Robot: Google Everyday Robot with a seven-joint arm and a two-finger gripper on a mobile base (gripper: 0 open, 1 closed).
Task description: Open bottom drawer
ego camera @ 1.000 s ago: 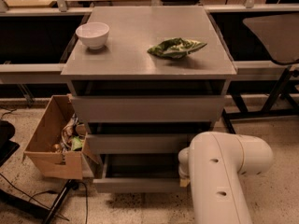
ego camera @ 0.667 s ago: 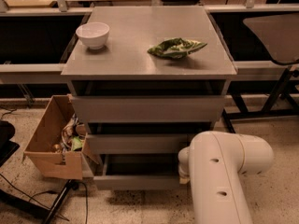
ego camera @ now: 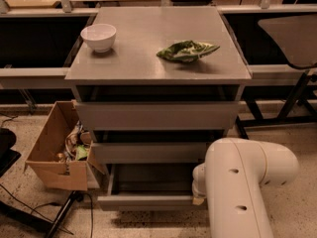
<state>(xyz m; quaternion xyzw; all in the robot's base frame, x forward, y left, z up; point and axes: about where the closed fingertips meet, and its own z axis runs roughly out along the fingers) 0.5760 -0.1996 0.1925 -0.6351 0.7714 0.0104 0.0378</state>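
A grey cabinet (ego camera: 158,43) with three drawers stands in the middle. The bottom drawer (ego camera: 146,201) is pulled out toward me, its dark inside showing. The middle drawer (ego camera: 148,151) and top drawer (ego camera: 157,115) stick out less. My white arm (ego camera: 242,182) reaches in from the lower right. The gripper is hidden behind the arm, at the right end of the bottom drawer's front.
A white bowl (ego camera: 98,36) and a green chip bag (ego camera: 186,50) lie on the cabinet top. An open cardboard box (ego camera: 57,150) with several items stands on the floor at the left. Cables and a dark stand leg (ego camera: 62,214) lie lower left. Tables run behind.
The bottom drawer has come slightly further out toward me. The arm has moved slightly toward me with it.
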